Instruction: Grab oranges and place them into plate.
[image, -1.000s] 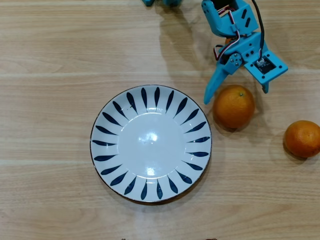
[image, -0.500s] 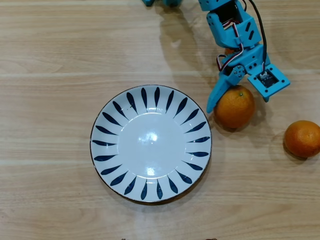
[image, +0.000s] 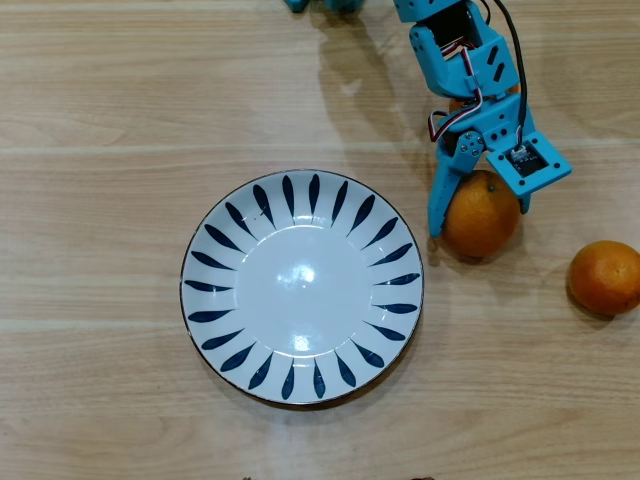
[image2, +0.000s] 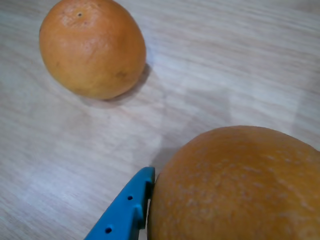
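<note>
Plate (image: 300, 190) bare, 3 oranges (image: 481, 216) outside

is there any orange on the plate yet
No, in the overhead view the plate holds nothing; all three oranges sit on the table to its right.

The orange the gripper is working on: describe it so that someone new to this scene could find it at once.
In the overhead view, start at the blue-leaf plate and look just past its upper right rim. The larger orange sits there on the wooden table, between the blue gripper fingers. Another orange, farther right, is smaller and lies alone.
</note>
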